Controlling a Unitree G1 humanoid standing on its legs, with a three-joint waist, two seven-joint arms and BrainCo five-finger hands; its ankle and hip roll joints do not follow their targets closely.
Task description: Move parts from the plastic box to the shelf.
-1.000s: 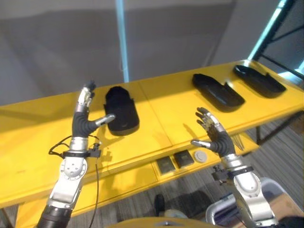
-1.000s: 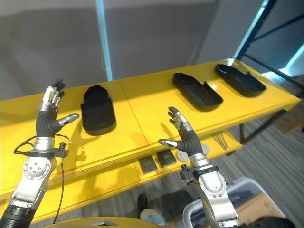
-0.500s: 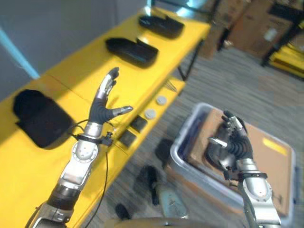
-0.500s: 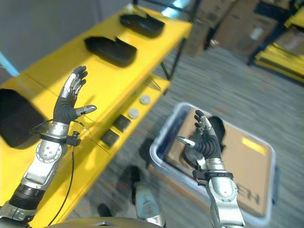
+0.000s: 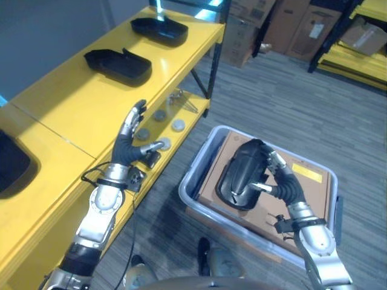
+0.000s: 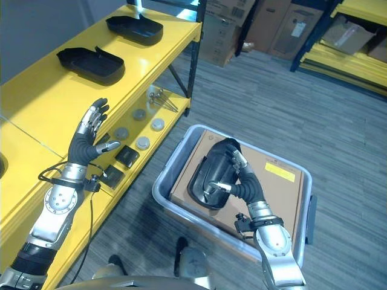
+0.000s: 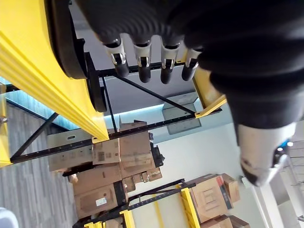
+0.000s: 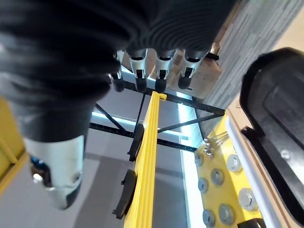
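A black moulded part lies on cardboard inside the grey plastic box on the floor. My right hand is open at that part's right side, with its fingers and thumb spread above the part's edge; the right wrist view shows the straight fingers and the part beside them. My left hand is open and raised, empty, over the front edge of the yellow shelf. Two black parts rest on the shelf top, and a third lies at its left end.
The shelf's lower tier holds several round discs, small dark blocks and a few screws. Cardboard boxes and yellow racks stand at the back. Grey carpet surrounds the box.
The camera has swung from the shelf down to the box on the floor. My right hand has moved above the black part in the box. My left hand stays raised and open.
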